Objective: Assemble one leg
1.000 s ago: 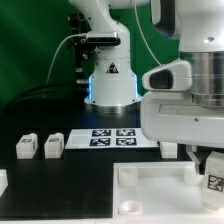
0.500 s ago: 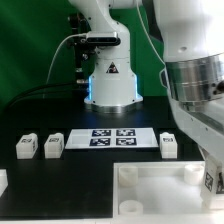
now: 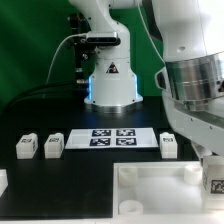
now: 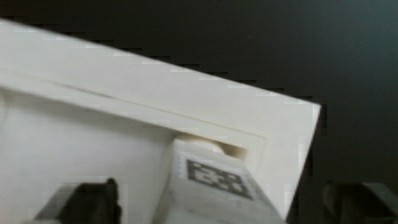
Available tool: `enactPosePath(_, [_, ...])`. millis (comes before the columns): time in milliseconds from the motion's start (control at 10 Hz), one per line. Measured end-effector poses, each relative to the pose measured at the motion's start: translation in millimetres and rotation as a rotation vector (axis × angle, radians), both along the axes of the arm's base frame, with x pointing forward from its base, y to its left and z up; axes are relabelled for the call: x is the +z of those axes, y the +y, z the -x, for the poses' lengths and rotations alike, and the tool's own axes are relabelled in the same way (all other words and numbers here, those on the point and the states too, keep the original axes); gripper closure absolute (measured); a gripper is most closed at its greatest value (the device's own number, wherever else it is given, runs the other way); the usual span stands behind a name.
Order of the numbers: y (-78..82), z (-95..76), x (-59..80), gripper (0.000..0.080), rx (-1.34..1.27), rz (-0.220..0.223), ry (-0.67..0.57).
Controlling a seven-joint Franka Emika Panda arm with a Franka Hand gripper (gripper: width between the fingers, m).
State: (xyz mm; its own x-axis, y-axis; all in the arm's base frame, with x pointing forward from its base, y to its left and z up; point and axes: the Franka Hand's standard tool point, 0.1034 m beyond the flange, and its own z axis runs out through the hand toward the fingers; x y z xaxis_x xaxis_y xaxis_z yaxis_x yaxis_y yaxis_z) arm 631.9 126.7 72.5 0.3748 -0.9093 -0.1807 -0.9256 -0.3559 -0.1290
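Exterior view: locate the leg (image 3: 213,185) at the corner of the white panel (image 3: 150,188) on the exterior view's right, directly beneath the gripper (image 3: 210,172); disregard the other legs (image 3: 52,144) beside the marker board (image 3: 115,137) (well apart from the work). Wrist view: note the leg (image 4: 217,178) at the panel's corner socket, centred between spread fingers (image 4: 86,200), without contact on either side. Treat the long axis as running along the approach line; expect a straight closing pinch.
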Motion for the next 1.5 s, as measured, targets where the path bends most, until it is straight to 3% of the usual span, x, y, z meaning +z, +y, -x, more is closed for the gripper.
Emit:
enactPosePath(200, [1.3,0.0,2.9,0.0161,0.359,0.073,-0.067])
enactPosePath(500, [-4.3,0.1,-0.1,0.0151,0.697,0.094,-0.127])
enactPosePath(700, [-15.2,-4.5,-1.3,0.0151,1.048,0.144,-0.176])
enactPosePath(800, [-16.4,-4.6,-1.7,0.0151,1.080,0.146,-0.184])
enactPosePath(1000, [-14.9,-4.3,-1.8,0.0371,1.016,0.140,-0.174])
enactPosePath(1100, [-14.4,-4.3,-1.8,0.0371,0.985,0.137,-0.170])
enactPosePath(1200, [-14.3,-3.9,-2.1,0.0507,0.843,0.128,-0.146])
enactPosePath(1500, [-17.4,-4.0,-2.8,0.0507,0.509,0.103,-0.089])
